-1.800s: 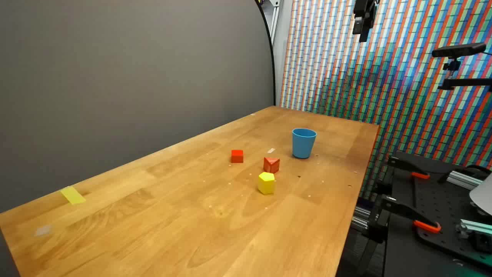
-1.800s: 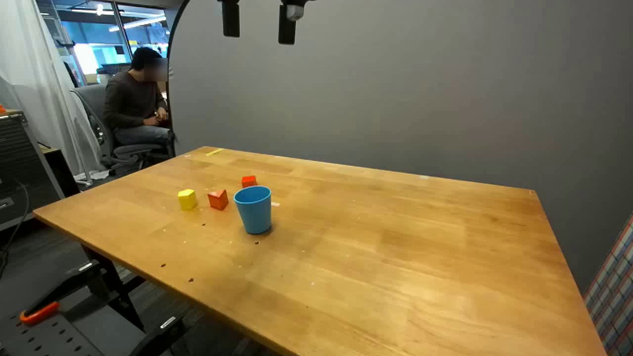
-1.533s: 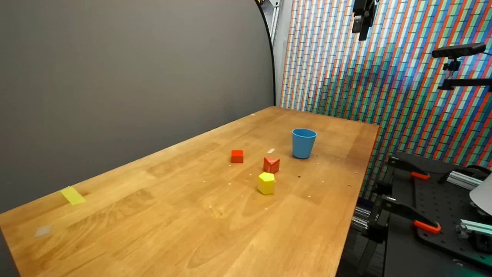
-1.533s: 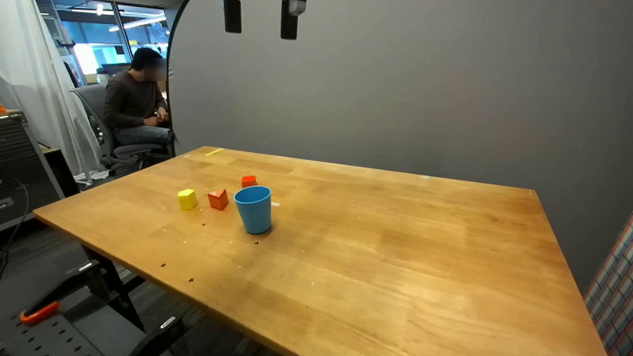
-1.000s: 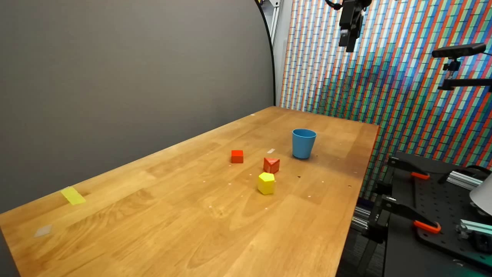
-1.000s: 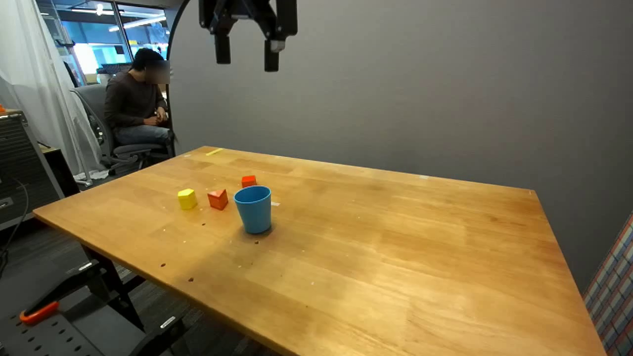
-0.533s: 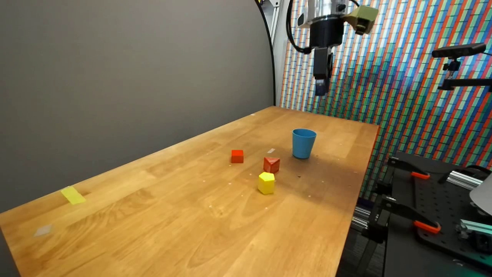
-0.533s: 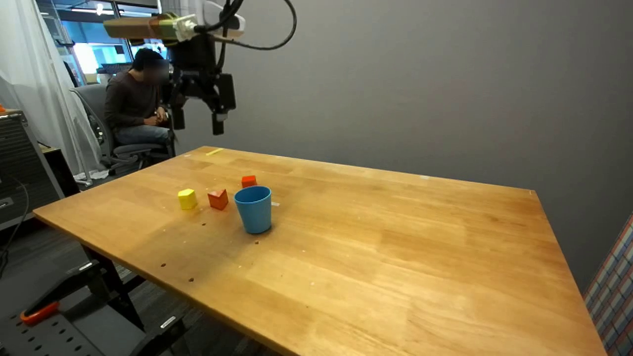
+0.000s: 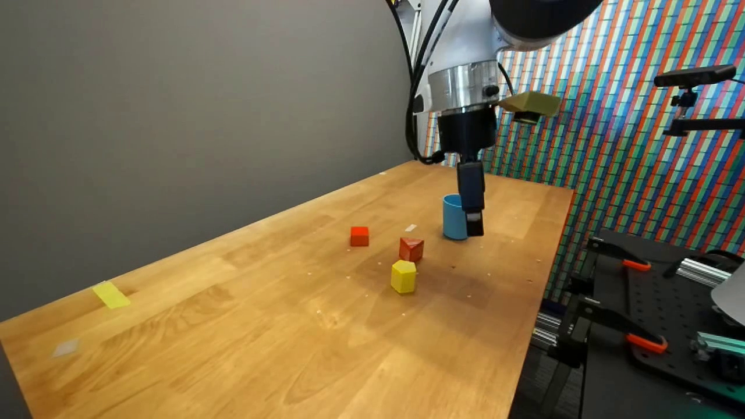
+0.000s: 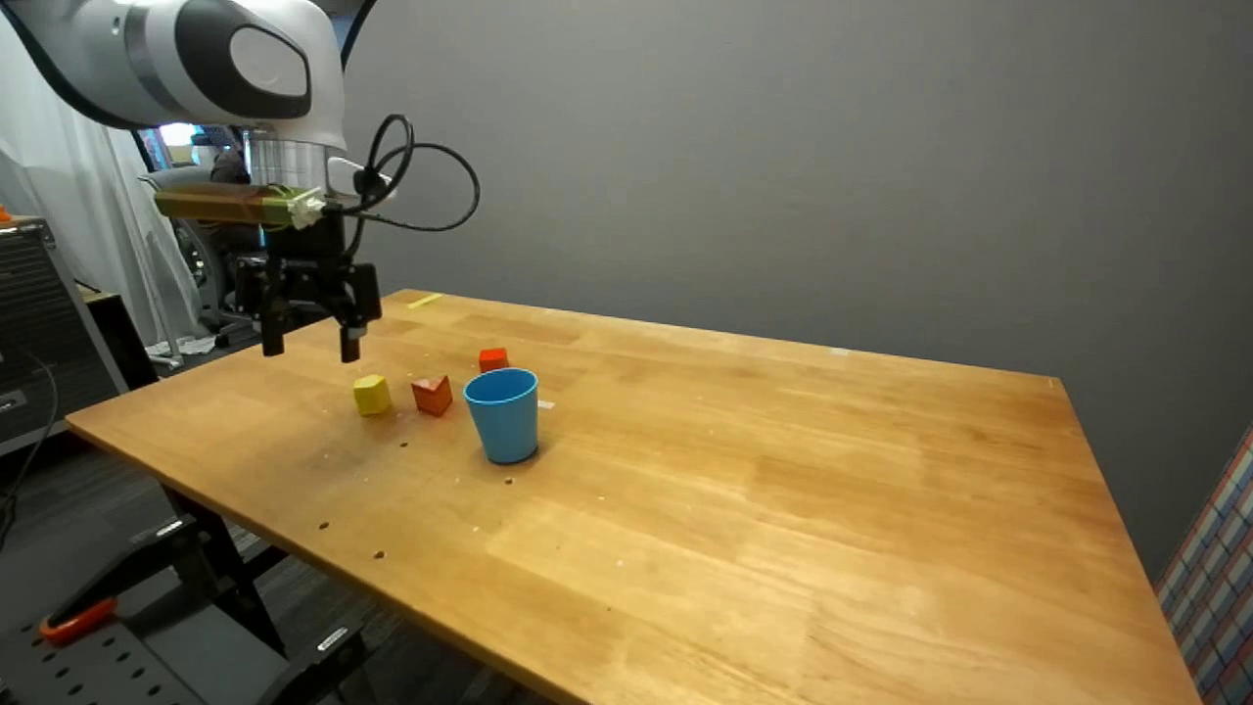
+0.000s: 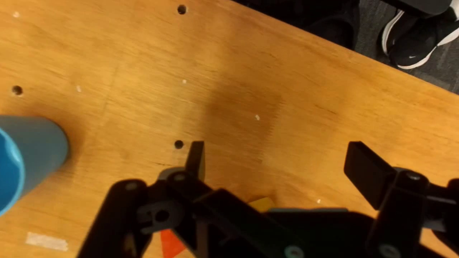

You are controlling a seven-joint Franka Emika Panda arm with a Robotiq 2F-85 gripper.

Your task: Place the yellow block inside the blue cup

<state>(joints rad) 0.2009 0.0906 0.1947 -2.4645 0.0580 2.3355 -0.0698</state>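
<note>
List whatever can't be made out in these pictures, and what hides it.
Yellow block, wrist view: mostly behind the gripper.
Blue cup, wrist view: cut off by the left edge.
Cup's right side, in an exterior view: behind a finger.
Cup's inside floor, in both exterior views: behind its near wall.
Red block, in an exterior view: lower part behind the cup's rim.

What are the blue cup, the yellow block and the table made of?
The blue cup looks like smooth plastic: its thin rim glints in the wrist view. The yellow block is maybe plastic or painted wood: it looks smooth, with no grain showing. The table seems to be wood, perhaps varnished: brown grain shows, with a soft sheen.
</note>
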